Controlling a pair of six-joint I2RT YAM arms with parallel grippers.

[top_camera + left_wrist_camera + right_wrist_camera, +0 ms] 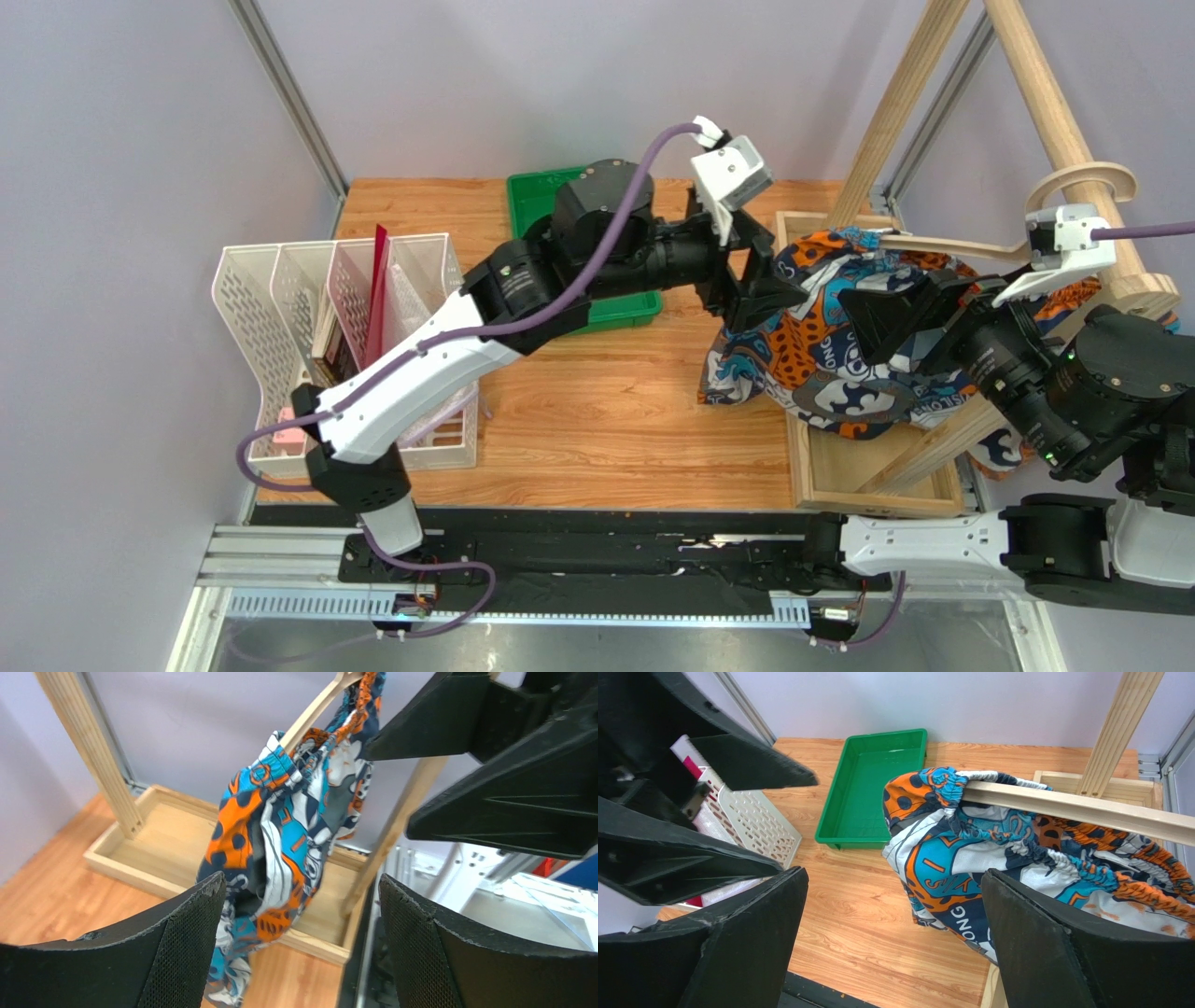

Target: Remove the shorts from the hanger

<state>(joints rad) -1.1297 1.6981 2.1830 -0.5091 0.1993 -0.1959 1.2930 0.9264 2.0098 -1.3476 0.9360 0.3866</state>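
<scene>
The patterned orange, teal and navy shorts hang bunched over the light-wood hanger, whose hook sits on the rack beam. My left gripper is open at the shorts' left end. In the left wrist view the shorts hang just ahead, close to the left finger, below the hanger arm. My right gripper is open against the shorts' right part. In the right wrist view the shorts drape over the hanger bar, beside the right finger.
The thick wooden rack stands in a wooden base tray at the right. A green tray lies at the back behind the left arm. A white slotted file rack with books stands at the left.
</scene>
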